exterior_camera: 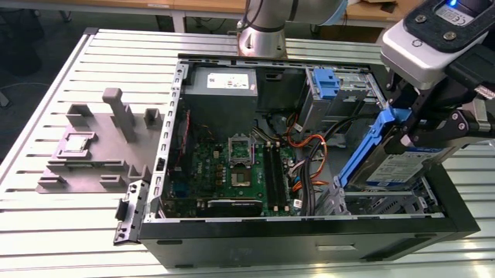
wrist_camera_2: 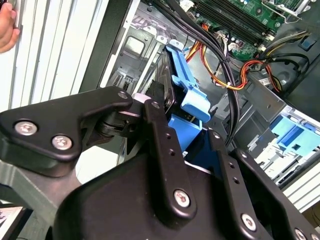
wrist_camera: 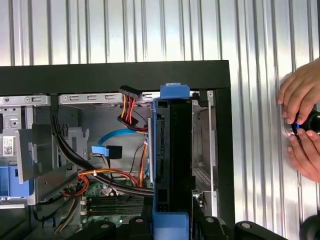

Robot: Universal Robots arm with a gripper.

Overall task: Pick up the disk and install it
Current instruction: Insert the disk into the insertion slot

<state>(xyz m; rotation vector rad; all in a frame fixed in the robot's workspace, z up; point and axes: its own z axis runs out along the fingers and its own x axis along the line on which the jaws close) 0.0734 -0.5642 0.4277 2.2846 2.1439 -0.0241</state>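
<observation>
Two fingers (wrist_camera_2: 161, 150) clamp the disk (exterior_camera: 398, 165), which hangs tilted at the right of the exterior frame, just above the drive bay (exterior_camera: 386, 202) of the open computer case (exterior_camera: 309, 243). Seating it well likely means squaring its blue rails (exterior_camera: 370, 145) to the bay's guides. The print on its white-and-blue label is unreadable.

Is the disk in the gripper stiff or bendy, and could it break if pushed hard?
Probably stiff: the disk has a flat metal body and hangs tilted from the gripper without sagging. Its blue plastic rails look thinner, so they may flex or crack under hard pushing.
</observation>
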